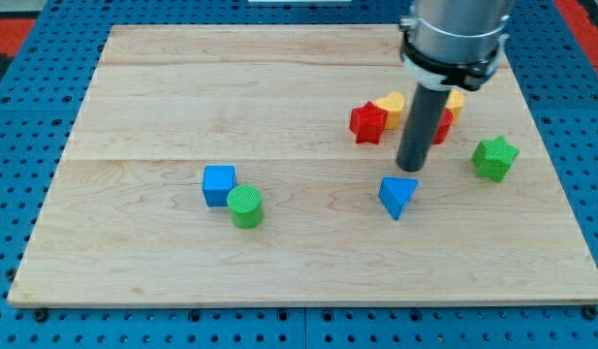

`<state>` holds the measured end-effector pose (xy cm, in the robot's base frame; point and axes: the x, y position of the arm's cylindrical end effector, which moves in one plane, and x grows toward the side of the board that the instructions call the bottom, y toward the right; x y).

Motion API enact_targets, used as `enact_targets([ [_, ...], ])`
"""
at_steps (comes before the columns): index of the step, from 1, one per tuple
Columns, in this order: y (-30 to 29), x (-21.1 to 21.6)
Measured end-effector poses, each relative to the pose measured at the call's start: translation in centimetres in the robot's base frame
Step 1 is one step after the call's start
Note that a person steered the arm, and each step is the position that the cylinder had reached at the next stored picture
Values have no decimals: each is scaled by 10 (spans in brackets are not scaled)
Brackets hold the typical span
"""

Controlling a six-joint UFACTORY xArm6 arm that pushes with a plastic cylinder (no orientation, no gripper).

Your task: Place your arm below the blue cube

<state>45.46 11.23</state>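
The blue cube (219, 184) sits on the wooden board left of the middle. A green cylinder (246, 206) touches its lower right corner. My tip (411, 170) is far to the cube's right, just above a blue triangular block (397, 196) and close to it. The rod rises from the tip to the arm at the view's top right.
A red star-shaped block (368, 123) and a yellow block (390, 107) lie left of the rod. Another red block (441, 126) and a yellow block (455, 101) are partly hidden behind it. A green star-shaped block (495, 157) lies at the right. The board's edge (308, 302) borders blue pegboard.
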Motion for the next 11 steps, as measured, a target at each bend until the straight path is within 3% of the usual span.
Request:
enact_targets([
  [7, -229, 5],
  [9, -285, 36],
  [10, -279, 96],
  [11, -243, 108],
])
